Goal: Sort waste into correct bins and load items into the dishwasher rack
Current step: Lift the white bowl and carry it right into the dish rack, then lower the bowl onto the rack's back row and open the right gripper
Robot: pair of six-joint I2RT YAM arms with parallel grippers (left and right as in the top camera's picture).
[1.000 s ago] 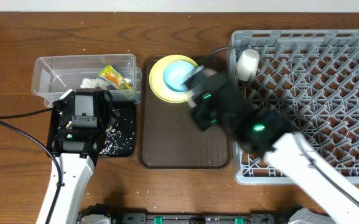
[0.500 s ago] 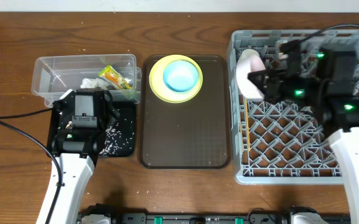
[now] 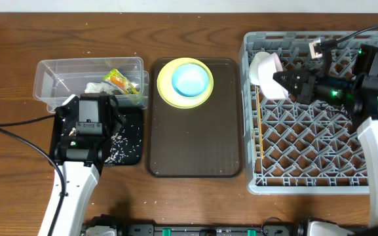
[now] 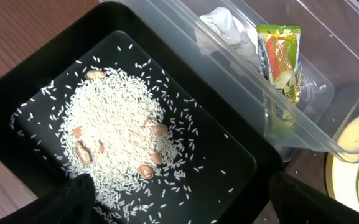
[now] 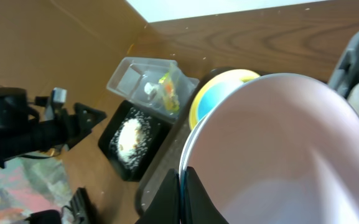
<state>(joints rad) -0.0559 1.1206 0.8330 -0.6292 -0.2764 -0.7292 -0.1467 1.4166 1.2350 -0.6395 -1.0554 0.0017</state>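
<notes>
My right gripper (image 3: 285, 84) is shut on the rim of the whitish bowl (image 3: 264, 72), holding it tilted on edge over the far left corner of the grey dishwasher rack (image 3: 306, 151). The right wrist view shows the rim pinched between the fingertips of that gripper (image 5: 183, 177), and the bowl (image 5: 291, 143) fills much of the picture's right half. My left gripper (image 4: 179, 196) hangs open over the black tub (image 4: 241, 155), above the rice (image 4: 114, 134). The green-and-orange wrapper (image 3: 122, 82) and white scrap (image 3: 97, 87) lie in the clear tub (image 3: 57, 72). The light blue bowl (image 3: 190, 80) sits on the yellow plate (image 3: 166, 88).
Plate and blue bowl stand at the far end of the dark brown tray (image 3: 195, 144), between the tubs and the rack. What looks like the wooden chopsticks (image 3: 259, 115) lies along the rack's left side. A black cable (image 3: 18, 141) crosses the table at the left.
The right arm has swung from over the brown tray to the rack, carrying the whitish bowl, and now holds it at the rack's far left corner. The left arm has not moved.
</notes>
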